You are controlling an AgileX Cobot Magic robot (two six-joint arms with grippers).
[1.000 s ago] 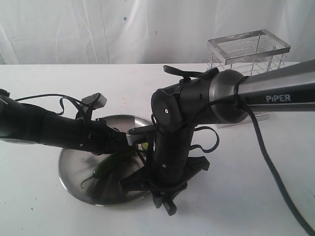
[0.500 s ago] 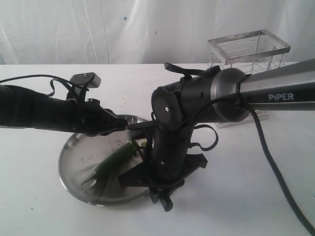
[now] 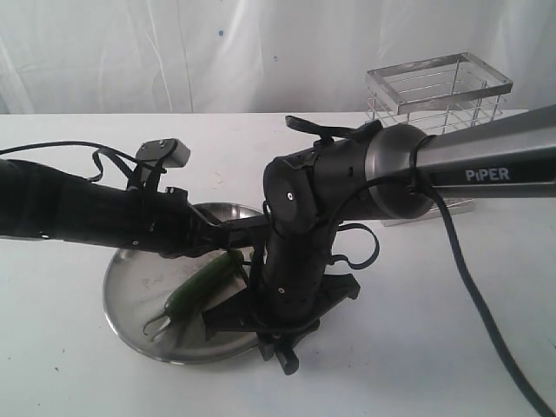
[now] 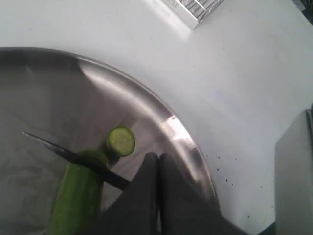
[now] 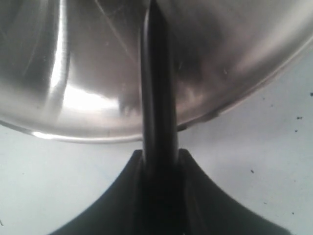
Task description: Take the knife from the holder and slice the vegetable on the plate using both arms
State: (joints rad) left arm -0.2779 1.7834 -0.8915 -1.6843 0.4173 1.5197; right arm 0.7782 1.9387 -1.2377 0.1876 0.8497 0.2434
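1. Two arms (image 3: 300,226) meet over the plate (image 3: 130,287), and the job looks to be at the cutting step: the knife (image 5: 156,78) is out of the holder (image 3: 439,95) and one small round piece (image 4: 121,141) is already off the vegetable (image 3: 204,282).
2. Far left, the left arm (image 3: 78,217) reaches in low. The left hand (image 4: 157,161) is clenched tight with nothing between its fingers (image 4: 144,196). Its tips sit just beside the cut end of the vegetable; I cannot tell if they touch it.
3. The shiny plate sits on the tabletop (image 3: 417,330), left of the middle. The vegetable lies slanted in it, with its curly stem toward the near left rim.
4. The knife's thin dark blade lies across the vegetable near the cut end, and the round piece sits just past it.
5. At the plate's near right rim, the right hand (image 5: 159,155) is grasping the knife, which points in over the plate.
6. Next, I think the blade must push straight down through the green skin, while the left hand stops the slippery vegetable from rolling.
7. Far right at the back, the holder stands well apart, and no knife shows in it.
8. The tabletop is white with a few tiny dark specks. A white cloth (image 3: 174,52) hangs behind it all.
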